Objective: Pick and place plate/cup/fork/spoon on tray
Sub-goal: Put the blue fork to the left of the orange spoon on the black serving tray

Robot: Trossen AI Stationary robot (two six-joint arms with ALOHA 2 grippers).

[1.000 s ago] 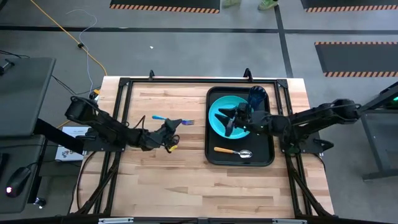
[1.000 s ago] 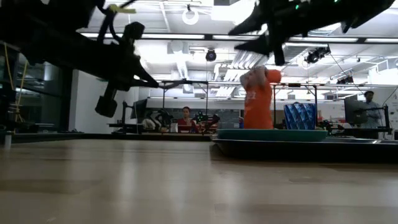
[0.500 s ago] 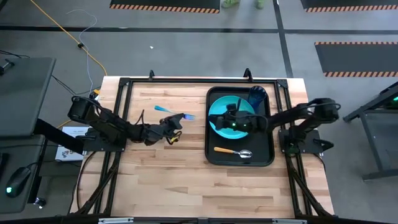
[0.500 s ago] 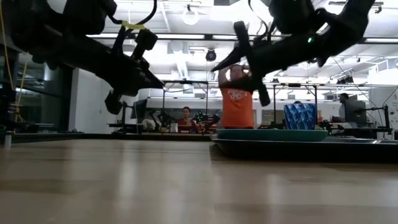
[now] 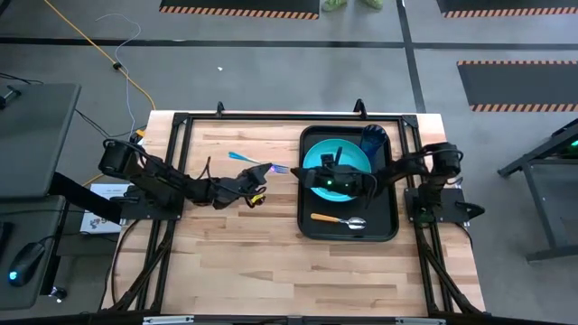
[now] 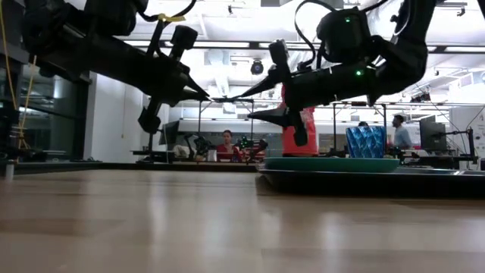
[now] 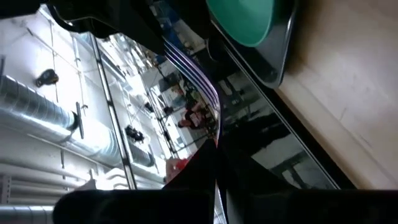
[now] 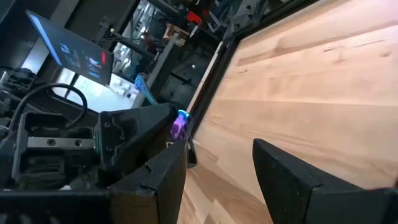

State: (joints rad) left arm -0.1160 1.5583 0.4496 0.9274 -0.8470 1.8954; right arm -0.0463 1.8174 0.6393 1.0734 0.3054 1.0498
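Tray [image 5: 394, 226] is the landmark here, lying at the right side of the worktop [image 5: 235, 262], and three of the four items already sit on it: the plate [image 5: 316, 155] at its middle-to-far part, the cup [image 5: 376, 137] in its far right corner just beside the plate, and the spoon [image 5: 340, 219] along its near edge with the silver bowl toward the right. By that count the task looks about three-quarters done, with only the fork [image 5: 254, 162] left. That fork is off the tray, just left of the tray's far left corner and raised clear of the wood, held handle-side by the left claw [image 5: 256, 179] with the tines pointing toward the tray; the low view shows the thin utensil [image 6: 220, 98] sticking out from the pinched fingertips. The left claw is closed tight on it. The right claw [image 5: 316, 179] hangs over the tray above the left part of the plate, its fingers [image 8: 161, 180] spread well apart and holding nothing, aimed toward the incoming fork. What remains, as I judge it, is to bring the fork over the rim and set it on bare tray floor.
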